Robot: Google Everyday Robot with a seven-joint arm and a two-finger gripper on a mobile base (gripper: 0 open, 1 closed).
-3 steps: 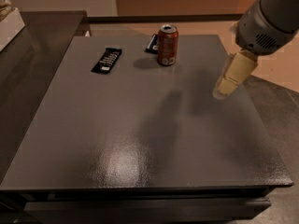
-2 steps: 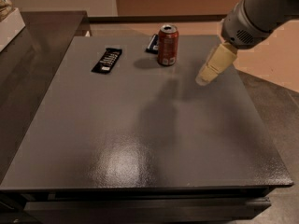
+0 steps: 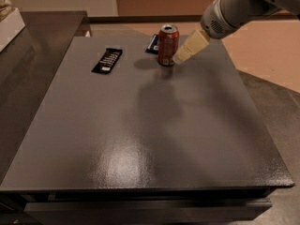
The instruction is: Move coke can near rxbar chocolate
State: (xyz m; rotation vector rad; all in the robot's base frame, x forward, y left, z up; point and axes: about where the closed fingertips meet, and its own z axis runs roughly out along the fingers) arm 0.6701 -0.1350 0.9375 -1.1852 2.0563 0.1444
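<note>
The coke can (image 3: 168,45), red with a silver top, stands upright at the back middle of the dark table (image 3: 140,125). The rxbar chocolate (image 3: 107,60), a flat black wrapper with white lettering, lies to the can's left. My gripper (image 3: 183,54) reaches in from the upper right; its cream-coloured tip is right beside the can's right side, about level with its top. I cannot tell whether it touches the can.
A dark wrapper with a bluish-white label (image 3: 153,43) lies just behind the can, partly hidden by it. A lower dark counter (image 3: 42,32) runs along the left. The table's right edge drops to the floor (image 3: 267,55).
The gripper has moved left and toward the back, from open table right of the can to right beside the can. The can and the bar have not moved.
</note>
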